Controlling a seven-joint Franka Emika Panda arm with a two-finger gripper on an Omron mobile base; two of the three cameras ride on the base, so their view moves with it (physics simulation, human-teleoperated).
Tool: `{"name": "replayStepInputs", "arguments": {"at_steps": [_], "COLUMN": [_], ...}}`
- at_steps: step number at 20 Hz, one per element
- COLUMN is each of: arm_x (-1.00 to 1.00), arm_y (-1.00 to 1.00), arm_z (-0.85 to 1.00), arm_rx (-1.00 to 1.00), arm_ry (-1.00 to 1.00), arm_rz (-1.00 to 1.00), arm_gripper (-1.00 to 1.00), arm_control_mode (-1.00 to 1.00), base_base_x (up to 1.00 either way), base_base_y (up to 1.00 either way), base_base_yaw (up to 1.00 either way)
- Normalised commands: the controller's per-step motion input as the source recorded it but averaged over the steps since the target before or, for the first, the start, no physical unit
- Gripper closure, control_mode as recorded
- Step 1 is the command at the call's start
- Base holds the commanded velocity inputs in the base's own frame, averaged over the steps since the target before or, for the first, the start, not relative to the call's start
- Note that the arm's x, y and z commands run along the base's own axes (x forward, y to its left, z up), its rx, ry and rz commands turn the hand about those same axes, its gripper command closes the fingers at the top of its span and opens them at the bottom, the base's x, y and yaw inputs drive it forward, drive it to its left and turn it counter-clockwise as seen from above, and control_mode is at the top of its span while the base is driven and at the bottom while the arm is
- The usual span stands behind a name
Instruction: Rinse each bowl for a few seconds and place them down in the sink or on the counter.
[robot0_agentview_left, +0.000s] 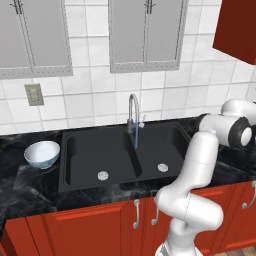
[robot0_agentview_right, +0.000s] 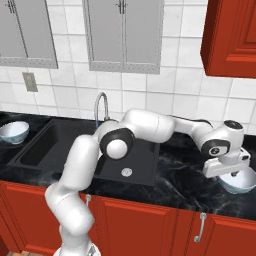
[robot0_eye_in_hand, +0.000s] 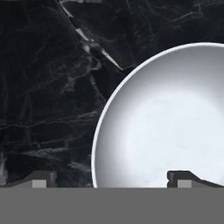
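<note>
**Open end effector poised over the right-hand bowl**

Black marble-veined surface (robot0_agentview_right: 170, 182) runs past the black double-basin sink (robot0_agentview_left: 120, 155), water streaming from its curved silver faucet (robot0_agentview_left: 133, 107). Right of the sink, the end effector (robot0_agentview_right: 231, 172) hangs wide open, holding nothing, one finger over a glossy white bowl (robot0_eye_in_hand: 175, 118) directly beneath, its rim between the fingers. Another white bowl (robot0_agentview_left: 42, 153) sits left of the sink.

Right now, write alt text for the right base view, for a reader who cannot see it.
The white arm reaches right across the black marbled counter, its open gripper just above a white bowl near the counter's front edge. A second white bowl sits left of the black sink, whose curved faucet runs a thin blue stream.
</note>
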Motion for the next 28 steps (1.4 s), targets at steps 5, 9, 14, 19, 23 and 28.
{"name": "replayStepInputs", "arguments": {"at_steps": [5,9,14,19,23,28], "arm_x": [0.28,0.04,0.0,0.09,-0.01,-0.09], "arm_y": [-0.18,-0.09,-0.06,-0.01,0.0,0.12], "arm_z": [-0.03,-0.24,-0.36,-0.21,0.0,-0.04], "arm_rx": [-0.02,-0.01,0.0,0.0,0.0,-0.01], "arm_ry": [0.0,0.0,0.01,0.01,0.0,0.0], "arm_rz": [0.04,0.02,0.0,0.0,0.0,0.0], "arm_gripper": [-1.0,-1.0,-1.0,1.0,1.0,1.0], "arm_control_mode": [-1.0,-1.0,-1.0,-1.0,-1.0,-1.0], "base_base_x": [0.0,0.0,0.0,0.0,0.0,0.0], "base_base_y": [0.0,0.0,0.0,0.0,0.0,0.0], "base_base_yaw": [0.0,0.0,0.0,0.0,0.0,0.0]}}
